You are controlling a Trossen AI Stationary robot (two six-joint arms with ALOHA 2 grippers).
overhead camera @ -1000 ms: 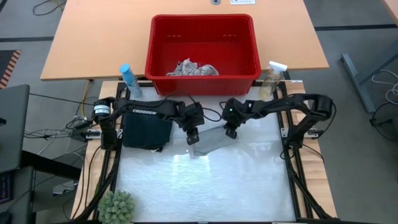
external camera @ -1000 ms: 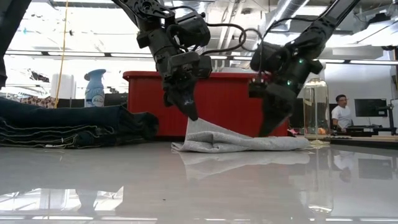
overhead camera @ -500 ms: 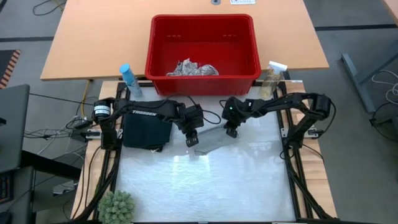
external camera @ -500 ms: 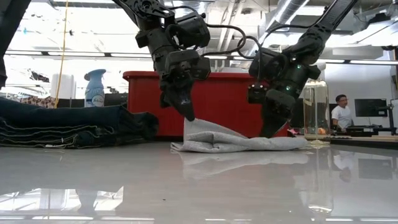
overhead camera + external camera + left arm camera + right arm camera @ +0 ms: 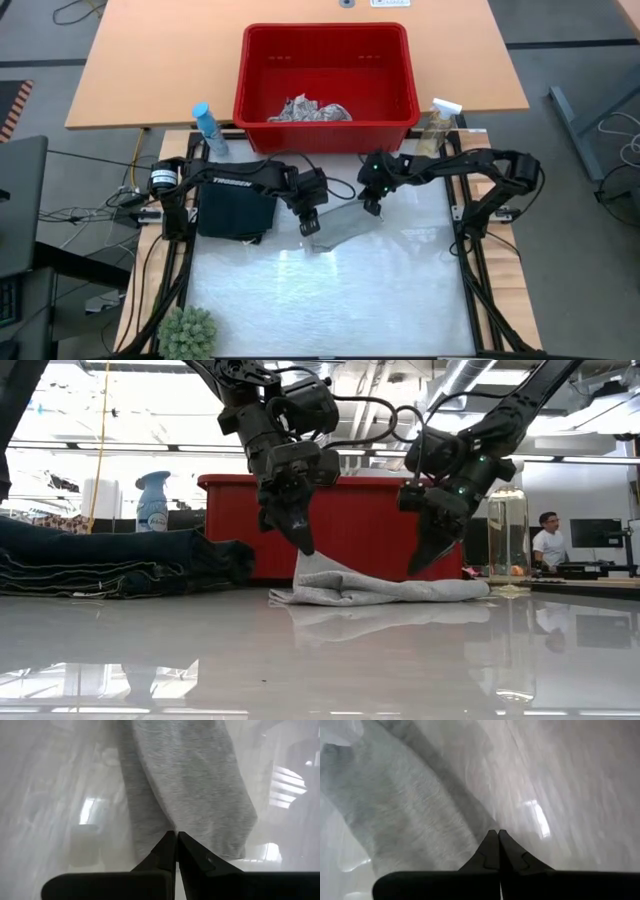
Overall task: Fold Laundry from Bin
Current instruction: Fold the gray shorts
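Observation:
The small grey cloth (image 5: 342,226) lies crumpled on the glossy table, just in front of the red bin (image 5: 325,60). My left gripper (image 5: 309,226) is shut at the cloth's left end, which stands up in a peak under the tips (image 5: 306,548). My right gripper (image 5: 415,567) is shut and pinches the cloth's edge near its right end. The white leaf-print cloth (image 5: 310,110) lies in the bin. The folded dark trousers (image 5: 237,212) lie on the table's left part. My left gripper pinches the grey cloth at its raised left end (image 5: 304,557) between its two fingertips, coming from above and pointing down with a slight slant. That end is pulled up into a peak. The rest of the cloth (image 5: 200,785) lies slack on the table.
A blue spray bottle (image 5: 208,128) and a clear one (image 5: 438,125) stand at the bin's two near corners. A small green plant (image 5: 188,332) stands at the near left corner. A person (image 5: 547,545) sits far off in the room.
My right gripper has kept hold of the cloth near its right end and gone a little toward the bin. That end has moved along with it. My left gripper has shifted slightly to the left, and the cloth's peaked left end has gone with it.

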